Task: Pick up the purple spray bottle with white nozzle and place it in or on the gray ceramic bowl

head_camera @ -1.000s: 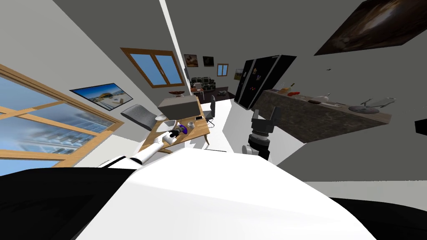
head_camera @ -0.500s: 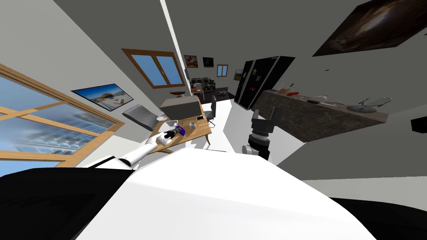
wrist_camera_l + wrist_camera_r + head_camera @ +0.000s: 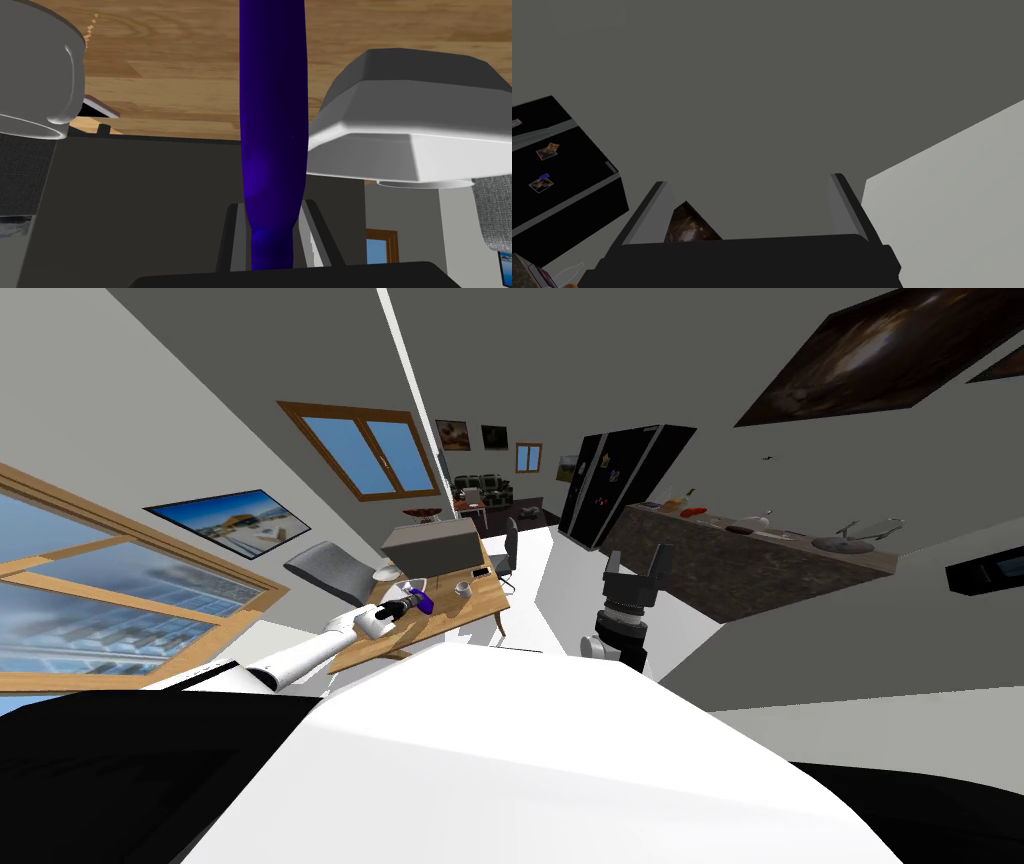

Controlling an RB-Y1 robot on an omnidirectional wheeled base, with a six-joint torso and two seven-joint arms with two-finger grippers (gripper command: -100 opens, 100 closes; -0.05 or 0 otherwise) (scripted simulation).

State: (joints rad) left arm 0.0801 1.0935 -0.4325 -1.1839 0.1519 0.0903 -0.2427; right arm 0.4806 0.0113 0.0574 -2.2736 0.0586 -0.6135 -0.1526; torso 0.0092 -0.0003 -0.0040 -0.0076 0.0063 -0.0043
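Now the left jaws pinch the purple bottle [image 3: 272, 125] near its narrow end. Over the last second we carried it above the worktop [image 3: 175, 60], from the cup [image 3: 40, 75] toward the bowl [image 3: 400, 125], so release seems near. Right jaws are spread and idle.

Left arm [image 3: 305, 655] stretched forward and to left, white forearm straight, dark wrist at end. Left end effector [image 3: 271, 206]: fingers pressed against sides of purple bottle [image 3: 272, 100], close together. Right arm [image 3: 612, 633] held in front of chest, wrist upright. Right end effector [image 3: 637, 560] points up, fingers spread wide apart.
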